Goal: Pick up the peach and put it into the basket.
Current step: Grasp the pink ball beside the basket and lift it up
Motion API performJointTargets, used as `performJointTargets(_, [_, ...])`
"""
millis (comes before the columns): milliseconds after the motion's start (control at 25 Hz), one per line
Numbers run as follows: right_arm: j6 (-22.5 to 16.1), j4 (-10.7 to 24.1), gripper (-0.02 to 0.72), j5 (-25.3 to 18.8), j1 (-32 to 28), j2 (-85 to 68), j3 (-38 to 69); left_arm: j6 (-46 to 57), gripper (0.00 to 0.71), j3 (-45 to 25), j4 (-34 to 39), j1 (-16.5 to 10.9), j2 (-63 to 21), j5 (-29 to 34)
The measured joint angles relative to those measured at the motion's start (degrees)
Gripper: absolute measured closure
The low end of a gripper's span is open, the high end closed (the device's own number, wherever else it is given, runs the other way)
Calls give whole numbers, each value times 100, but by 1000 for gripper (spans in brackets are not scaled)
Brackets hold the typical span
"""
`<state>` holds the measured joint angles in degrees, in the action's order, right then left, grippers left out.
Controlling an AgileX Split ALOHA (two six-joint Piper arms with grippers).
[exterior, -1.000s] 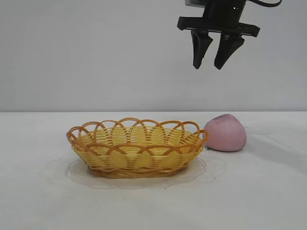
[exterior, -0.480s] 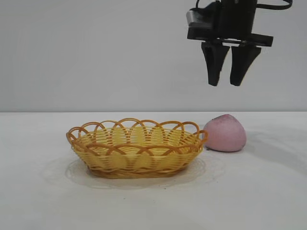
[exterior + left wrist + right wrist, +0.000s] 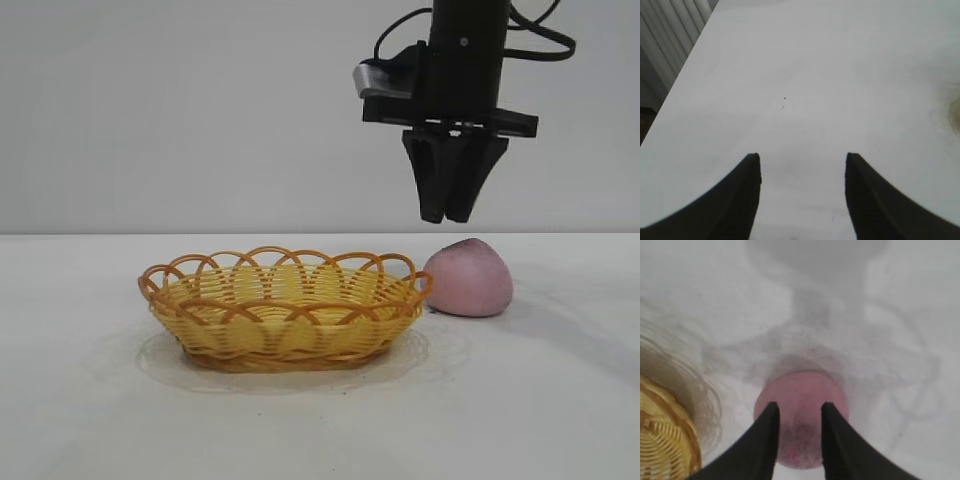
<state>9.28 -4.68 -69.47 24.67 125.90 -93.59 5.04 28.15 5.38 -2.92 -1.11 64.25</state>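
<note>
Your right gripper [image 3: 447,215] hangs in the air just above the peach [image 3: 470,278], fingers pointing straight down and drawn close, with only a narrow slot between them. In the right wrist view that slot sits over the middle of the fruit and is far narrower than the fruit itself, so you will need to spread the fingers before you go down.

The peach lies on the white table [image 3: 560,400], apart from the gripper and just beside the right end of the basket [image 3: 285,310], possibly touching its looped rim. It looks matte and rounded, with a slight point on top. I judge it light and a little yielding, its dull skin offering fair friction, though the curve could let it squirt out of a high pinch. Take it across its widest girth, low on the body, fingers on opposite flanks, and squeeze gently.

The basket sits open and close by, so the carry is short. Its rim stands proud: lift clear of it.

Your left gripper [image 3: 802,165] is parked over bare table, fingers apart, holding nothing.
</note>
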Motion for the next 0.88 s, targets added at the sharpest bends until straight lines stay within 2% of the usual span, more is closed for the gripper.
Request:
performJointTargets(40, [0,41,494,13,0,0,102,0,381,0,0,0,0,0])
performJointTargets(80, [-17,116,580,43,0,-12,173,0,381,0,0,0,0,0])
performJointTargets(120, [-43,173,627,84,0,-37,220,0,381,0,0,0,0,0])
performJointTargets(160, [-57,216,656,142,4,-92,252,0,381,0,0,0,0,0])
performJointTargets(200, [-70,258,649,210,13,-173,275,0,381,0,0,0,0,0])
performJointTargets(240, [-81,283,703,294,25,-261,275,0,381,0,0,0,0,0])
performJointTargets(360, [-81,294,703,458,133,-674,312,-10,381,0,0,0,0,0])
performJointTargets(600, [186,-152,703,533,450,-1550,323,-9,381,0,0,0,0,0])
performJointTargets(760, [219,-386,703,545,948,-1689,323,-9,381,0,0,0,0,0])
performJointTargets(880, [184,-482,703,712,1360,-1627,333,-9,381,0,0,0,0,0])
